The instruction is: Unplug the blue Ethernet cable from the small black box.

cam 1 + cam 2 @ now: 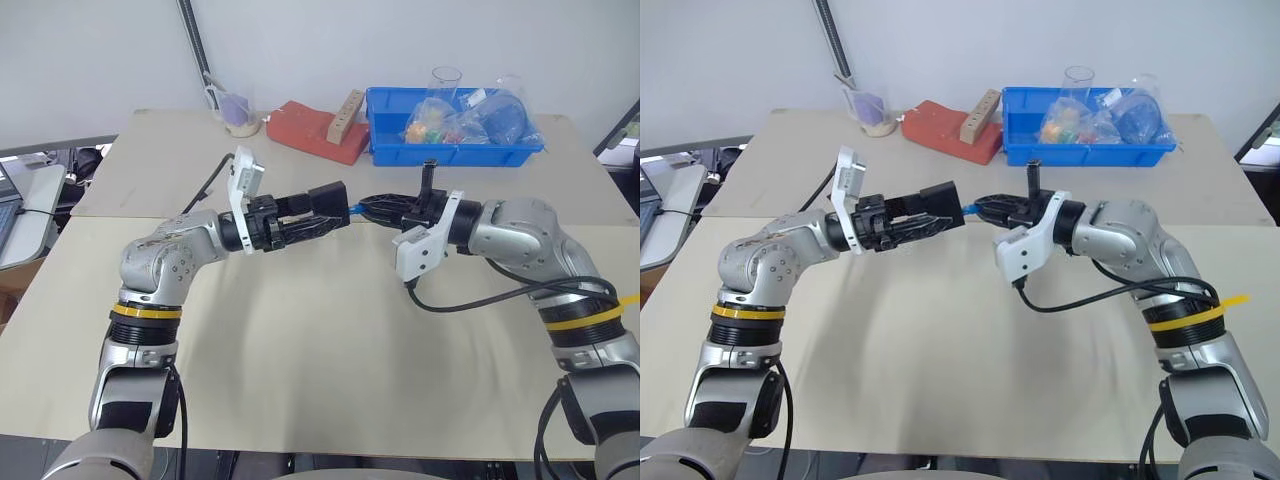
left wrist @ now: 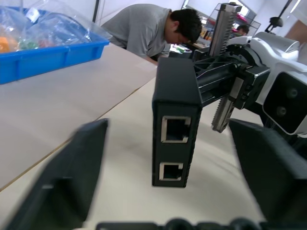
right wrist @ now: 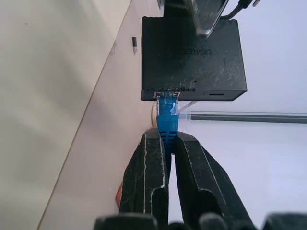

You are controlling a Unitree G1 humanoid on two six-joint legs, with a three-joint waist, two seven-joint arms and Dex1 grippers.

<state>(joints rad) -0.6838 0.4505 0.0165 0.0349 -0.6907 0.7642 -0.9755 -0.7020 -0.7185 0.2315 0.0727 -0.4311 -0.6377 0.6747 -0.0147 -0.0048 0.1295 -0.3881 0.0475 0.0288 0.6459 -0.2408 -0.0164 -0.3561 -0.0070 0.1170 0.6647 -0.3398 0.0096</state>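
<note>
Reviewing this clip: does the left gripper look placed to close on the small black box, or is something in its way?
Probably yes. The small black box stands between the left gripper's open fingers; nothing lies between. The right gripper, shut on the blue Ethernet cable, approaches from the opposite side.

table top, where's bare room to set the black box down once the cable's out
The wide beige table below both grippers, between the two arms, is bare. The far edge is crowded: blue plastic bin of bagged items, red flat block with a wooden piece, small clear cup.
</note>
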